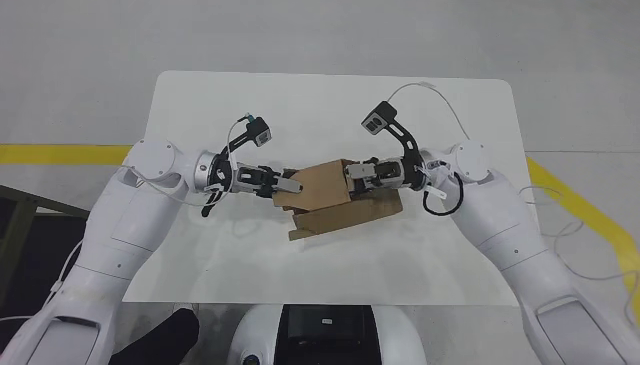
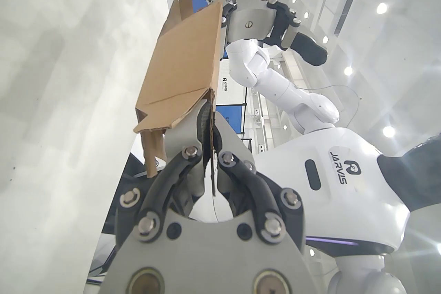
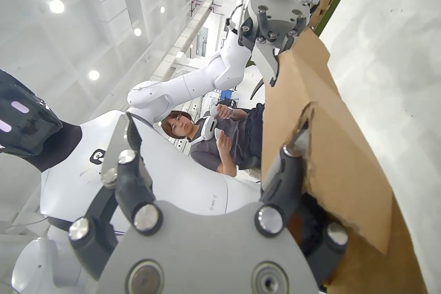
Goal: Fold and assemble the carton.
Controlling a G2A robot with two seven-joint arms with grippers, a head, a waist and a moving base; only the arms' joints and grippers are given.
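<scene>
A brown carton [image 1: 322,190], partly folded, is held above the middle of the white table [image 1: 200,115], with a loose flap [image 1: 340,220] hanging toward the front edge. My left gripper [image 1: 287,181] is shut on the carton's left edge; in the left wrist view its fingertips [image 2: 206,118] pinch the cardboard [image 2: 186,68]. My right gripper [image 1: 352,175] is open at the carton's right end. In the right wrist view one finger [image 3: 296,143] is tucked behind a torn flap of the carton [image 3: 330,150], while the other finger [image 3: 127,133] stands free.
The table's bare surface runs all round the carton. A thin white cable [image 1: 450,105] loops from the right arm over the far right of the table. Yellow floor tape [image 1: 60,152] lies beyond the table's left and right edges.
</scene>
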